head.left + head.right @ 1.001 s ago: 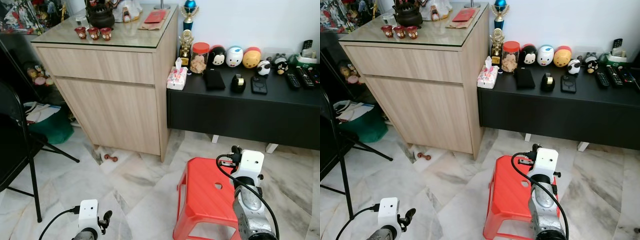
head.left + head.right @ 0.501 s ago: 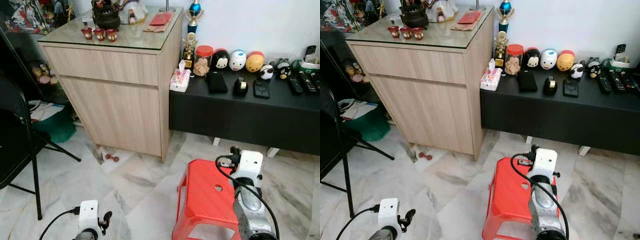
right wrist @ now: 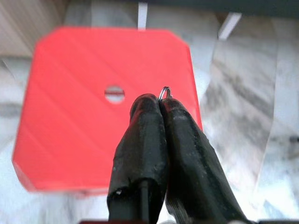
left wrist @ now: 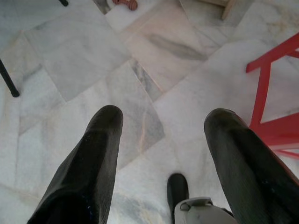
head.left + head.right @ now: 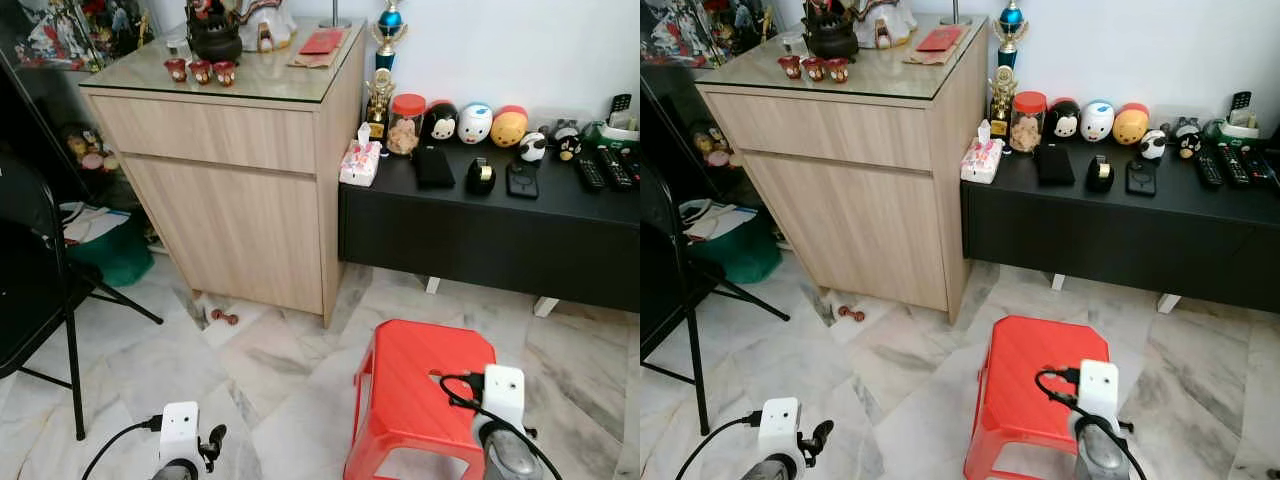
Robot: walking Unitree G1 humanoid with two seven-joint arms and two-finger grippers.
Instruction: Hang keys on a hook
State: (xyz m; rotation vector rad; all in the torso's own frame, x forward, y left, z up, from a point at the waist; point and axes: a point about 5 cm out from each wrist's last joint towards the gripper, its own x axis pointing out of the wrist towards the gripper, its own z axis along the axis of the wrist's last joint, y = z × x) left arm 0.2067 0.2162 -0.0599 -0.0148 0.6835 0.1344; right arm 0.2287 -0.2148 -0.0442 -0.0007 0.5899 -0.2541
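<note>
A light wooden cabinet (image 5: 235,190) with a glass top stands against the wall, carrying three small red cups (image 5: 200,71), a dark teapot (image 5: 215,40) and a red envelope (image 5: 322,41). Just beside it runs a low black console (image 5: 500,235) — on it a trophy (image 5: 387,35), a tissue pack (image 5: 360,160), a red-lidded jar (image 5: 405,123), round character figures (image 5: 476,122) and remote controls (image 5: 600,168). A red plastic stool (image 5: 415,385) stands on the marble floor (image 5: 270,370). Both silver arms enter at the bottom edge — the right arm (image 5: 503,435) over the stool, the left arm (image 5: 182,445) well apart. A black folding chair (image 5: 35,290) stands at the left.
</note>
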